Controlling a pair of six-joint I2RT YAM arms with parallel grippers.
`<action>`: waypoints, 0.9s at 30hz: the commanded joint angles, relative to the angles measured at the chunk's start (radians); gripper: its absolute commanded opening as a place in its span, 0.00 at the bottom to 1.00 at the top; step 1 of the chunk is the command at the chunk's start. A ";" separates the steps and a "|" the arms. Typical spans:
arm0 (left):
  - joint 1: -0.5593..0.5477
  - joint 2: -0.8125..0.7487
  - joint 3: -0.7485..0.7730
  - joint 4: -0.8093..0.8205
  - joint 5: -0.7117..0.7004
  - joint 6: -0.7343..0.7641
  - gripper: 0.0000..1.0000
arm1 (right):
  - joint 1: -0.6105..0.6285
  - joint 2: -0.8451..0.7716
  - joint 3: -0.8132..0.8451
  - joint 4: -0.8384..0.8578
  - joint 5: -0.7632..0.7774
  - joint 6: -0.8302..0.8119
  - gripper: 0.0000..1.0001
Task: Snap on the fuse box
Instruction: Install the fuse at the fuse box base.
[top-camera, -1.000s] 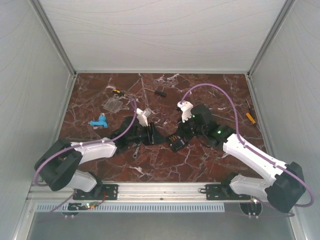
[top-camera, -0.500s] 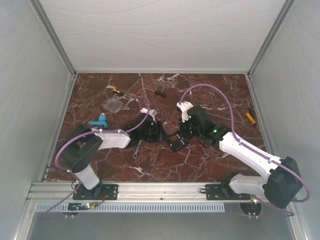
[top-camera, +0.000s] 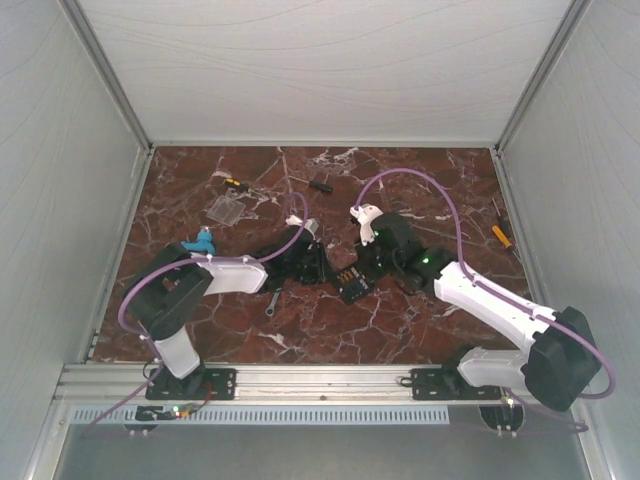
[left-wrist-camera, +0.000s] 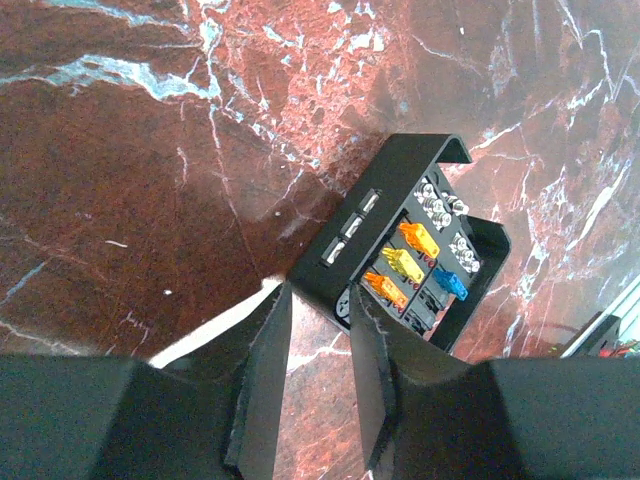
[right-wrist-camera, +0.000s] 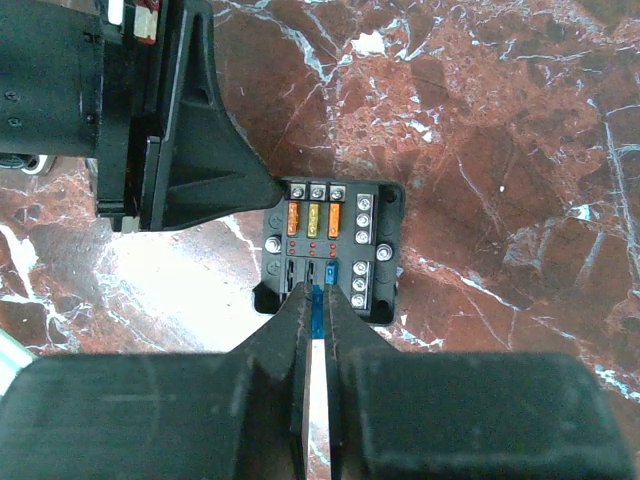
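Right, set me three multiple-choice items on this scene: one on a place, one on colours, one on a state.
1. The fuse box lies:
A) against the far wall
B) on the marble table, between the left pincer and the right pincer
C) on the metal rail

2. Its row of three fuses reads:
A) orange, yellow, orange
B) all green
C) white, red, white

3. The fuse box is:
A) upside down
B) closed under a lid
C) uncovered, its inside showing

Answers:
1 B: the top view shows it on the marble with a pincer on either side.
2 A: this is plain in the right wrist view.
3 C: the clear cover lies apart, off to the left.
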 joint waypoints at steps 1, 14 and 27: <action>-0.001 -0.025 -0.003 -0.061 -0.050 0.029 0.28 | 0.027 0.023 -0.013 0.046 -0.007 -0.018 0.00; 0.097 -0.111 -0.059 -0.097 -0.061 0.062 0.24 | 0.152 0.144 -0.012 0.115 0.115 0.021 0.00; 0.107 -0.229 -0.230 0.090 0.126 -0.129 0.44 | 0.213 0.243 0.011 0.193 0.190 0.130 0.00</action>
